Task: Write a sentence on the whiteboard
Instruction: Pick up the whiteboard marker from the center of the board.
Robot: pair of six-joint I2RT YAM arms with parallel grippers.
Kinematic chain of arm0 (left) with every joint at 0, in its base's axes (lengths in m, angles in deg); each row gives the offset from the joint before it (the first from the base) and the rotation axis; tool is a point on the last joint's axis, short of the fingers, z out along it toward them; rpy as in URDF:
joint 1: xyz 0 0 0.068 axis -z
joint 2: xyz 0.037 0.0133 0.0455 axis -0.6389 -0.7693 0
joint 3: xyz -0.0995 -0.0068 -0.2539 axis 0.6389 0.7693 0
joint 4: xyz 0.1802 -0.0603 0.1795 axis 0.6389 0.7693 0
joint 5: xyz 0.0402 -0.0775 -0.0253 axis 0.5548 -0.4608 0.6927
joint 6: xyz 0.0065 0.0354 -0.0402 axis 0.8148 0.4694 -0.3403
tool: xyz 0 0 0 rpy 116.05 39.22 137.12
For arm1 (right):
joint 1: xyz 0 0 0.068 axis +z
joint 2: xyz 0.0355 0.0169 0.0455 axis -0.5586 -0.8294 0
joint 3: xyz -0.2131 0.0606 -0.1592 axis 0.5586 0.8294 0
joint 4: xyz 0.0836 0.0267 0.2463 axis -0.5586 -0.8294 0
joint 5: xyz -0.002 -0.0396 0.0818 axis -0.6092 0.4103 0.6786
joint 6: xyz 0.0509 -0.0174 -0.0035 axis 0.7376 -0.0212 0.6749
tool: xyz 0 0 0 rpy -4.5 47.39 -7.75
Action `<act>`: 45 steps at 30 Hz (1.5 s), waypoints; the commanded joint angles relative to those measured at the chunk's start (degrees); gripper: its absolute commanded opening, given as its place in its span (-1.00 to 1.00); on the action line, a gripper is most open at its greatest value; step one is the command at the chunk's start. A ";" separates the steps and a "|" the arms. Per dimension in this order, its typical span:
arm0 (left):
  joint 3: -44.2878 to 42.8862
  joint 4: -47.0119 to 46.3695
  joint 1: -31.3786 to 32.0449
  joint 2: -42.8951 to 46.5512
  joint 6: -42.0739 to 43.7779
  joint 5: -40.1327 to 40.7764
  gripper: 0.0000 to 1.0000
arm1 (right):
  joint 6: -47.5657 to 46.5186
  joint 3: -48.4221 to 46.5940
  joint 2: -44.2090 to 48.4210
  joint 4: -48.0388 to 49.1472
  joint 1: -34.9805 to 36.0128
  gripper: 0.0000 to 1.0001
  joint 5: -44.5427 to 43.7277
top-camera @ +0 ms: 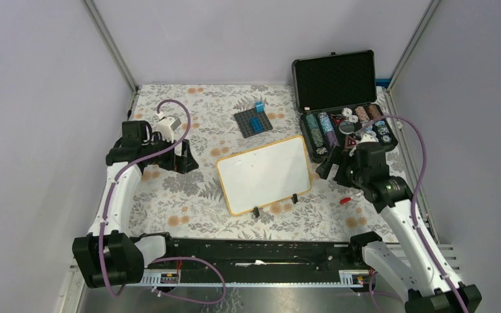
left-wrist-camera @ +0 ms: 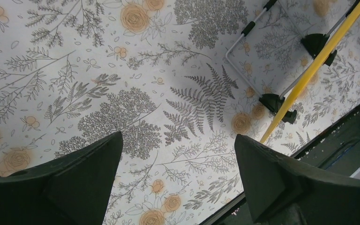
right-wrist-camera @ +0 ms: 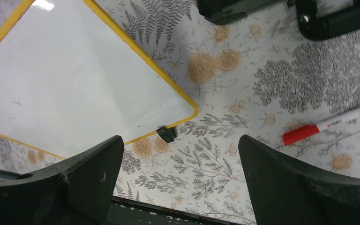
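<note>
Both grippers stood spread wide, gripping nothing | left gripper (left-wrist-camera: 178,140) hung above the floral tablecloth (left-wrist-camera: 98,70) | whiteboard (top-camera: 264,173) sat mid-table, face plain white | right gripper (right-wrist-camera: 180,140) hovered just right of it, red-capped marker (right-wrist-camera: 328,125) beside | open black case (top-camera: 334,78) at the far right held rows of stacked discs (top-camera: 319,127)

From above and behind we overlook the whole table (top-camera: 169,189); our wrist cameras look down close, both catching the whiteboard (top-camera: 264,173).
</note>
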 commanded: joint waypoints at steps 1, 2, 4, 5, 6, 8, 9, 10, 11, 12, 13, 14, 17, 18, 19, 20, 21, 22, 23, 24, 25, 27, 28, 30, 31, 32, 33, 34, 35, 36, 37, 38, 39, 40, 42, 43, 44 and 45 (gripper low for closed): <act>-1.45 -6.63 0.16 0.47 -3.38 0.77 0.98 | 13.80 1.90 5.13 -4.52 0.34 0.97 -7.01; -1.11 -7.50 0.17 0.63 -4.02 0.75 0.98 | 14.70 1.07 4.66 -6.85 0.33 0.97 -9.23; -0.49 -9.04 0.13 0.80 -5.05 0.12 0.98 | 16.36 -0.84 2.64 -11.05 0.30 0.97 -13.33; -0.18 -9.65 0.15 0.71 -5.50 -0.29 0.98 | 17.38 -1.74 1.20 -12.81 0.35 0.97 -15.35; 0.08 -10.39 0.15 0.64 -5.81 -0.64 0.98 | 18.94 -2.58 -0.20 -14.41 0.35 0.97 -17.61; 0.66 -11.26 0.15 0.25 -6.09 -1.41 0.98 | 22.67 -4.89 -4.34 -18.46 0.38 0.97 -22.63; 1.00 -11.77 0.20 0.07 -6.50 -1.56 0.98 | 25.01 -6.04 -6.36 -20.79 0.35 0.97 -25.16; 1.30 -12.21 0.16 -0.04 -6.80 -1.63 0.98 | 27.31 -7.08 -8.56 -23.28 0.37 0.97 -27.63; 1.54 -12.66 0.15 -0.13 -7.07 -1.61 0.98 | 29.50 -8.04 -10.58 -25.69 0.39 0.97 -30.04; 1.74 -13.04 0.15 -0.15 -7.37 -1.34 0.98 | 31.17 -8.78 -12.36 -27.36 0.34 0.97 -31.96; 1.86 -13.41 0.15 -0.04 -7.73 -1.08 0.98 | 32.56 -9.38 -13.88 -28.83 0.33 0.97 -33.30; 1.89 -13.58 0.15 0.08 -8.01 -0.86 0.98 | 33.83 -9.69 -14.96 -29.70 0.35 0.99 -34.30; 1.89 -13.61 0.17 0.92 -8.34 -1.46 0.98 | 36.63 -9.04 -17.29 -29.27 0.35 0.81 -35.54; 1.97 -13.61 0.15 1.29 -8.43 -1.57 0.98 | 37.35 -8.65 -17.69 -29.03 0.32 0.76 -35.71; 1.98 -13.61 0.15 1.67 -8.47 -1.55 0.98 | 38.33 -8.20 -17.93 -28.62 0.33 0.70 -35.95; 1.98 -13.61 0.15 1.98 -8.53 -1.59 0.98 | 39.12 -7.59 -18.00 -28.36 0.34 0.63 -36.05; 2.05 -13.61 0.20 2.30 -8.50 -1.59 0.98 | 39.72 -6.82 -17.89 -27.58 0.33 0.58 -36.04; 2.19 -13.61 0.16 2.50 -8.48 -1.59 0.98 | 40.32 -5.85 -17.63 -26.72 0.36 0.53 -36.04; 2.30 -13.61 0.15 2.59 -8.48 -1.64 0.98 | 40.83 -4.94 -17.44 -25.99 0.33 0.44 -36.24; 2.40 -13.61 0.15 2.60 -8.48 -1.61 0.98 | 41.29 -4.09 -17.41 -25.19 0.26 0.34 -36.29; 2.54 -13.61 0.22 2.54 -8.48 -1.67 0.98 | 41.81 -3.28 -17.55 -24.57 0.32 0.29 -36.24; 2.68 -13.61 0.15 2.27 -8.56 -1.68 0.98 | 43.06 -2.15 -18.45 -24.08 0.30 0.22 -35.84; 2.68 -13.57 0.15 2.16 -8.58 -1.80 0.98 | 43.26 -1.49 -18.96 -23.32 0.31 0.22 -35.44; 2.60 -13.61 0.16 2.00 -8.68 -2.18 0.98 | 44.27 -0.53 -19.93 -22.46 0.22 0.21 -35.09; 2.47 -13.61 0.15 2.01 -8.73 -2.37 0.98 | 44.56 -0.11 -20.37 -21.95 0.24 0.20 -35.33; 2.42 -13.61 0.13 2.04 -8.81 -2.50 0.98 | 45.01 0.30 -20.69 -21.58 0.24 0.17 -35.87; 2.37 -13.61 0.16 1.99 -8.81 -2.65 0.98 | 45.32 0.68 -20.98 -20.94 0.24 0.14 -36.50; 2.34 -13.61 0.15 1.99 -8.75 -2.65 0.98 | 45.21 1.24 -21.22 -19.86 0.28 0.13 -36.79; 2.33 -13.61 0.15 1.91 -8.81 -2.74 0.98 | 45.19 1.71 -21.68 -18.76 0.16 0.13 -36.59; 2.33 -13.61 0.15 1.78 -8.76 -2.74 0.98 | 45.23 2.03 -22.35 -17.88 0.15 0.13 -36.28; 2.33 -13.61 0.15 1.71 -8.79 -2.81 0.98 | 45.52 2.17 -23.08 -17.58 0.09 0.13 -36.16; 2.33 -13.59 0.15 1.64 -8.87 -2.74 0.98 | 45.75 2.28 -23.95 -17.26 0.07 0.13 -36.09; 2.39 -13.61 0.20 1.66 -8.92 -2.76 0.98 | 45.91 2.56 -24.97 -16.75 -0.08 0.13 -35.77; 2.41 -13.59 0.16 1.67 -8.93 -2.74 0.98 | 46.03 2.81 -25.46 -16.41 -0.21 0.12 -35.63; 2.48 -13.61 0.16 1.64 -8.92 -2.74 0.98 | 46.07 3.22 -26.08 -15.32 -0.74 0.06 -35.56; 2.50 -13.61 0.18 1.76 -8.92 -2.74 0.98 | 45.94 3.32 -26.29 -14.75 -1.04 0.05 -35.47; 2.58 -13.61 0.16 1.70 -9.00 -2.74 0.98 | 45.75 3.40 -26.61 -14.01 -1.34 0.05 -35.36; 2.67 -13.61 0.15 1.69 -8.93 -2.74 0.98 | 45.46 3.46 -26.92 -13.52 -1.73 0.05 -35.23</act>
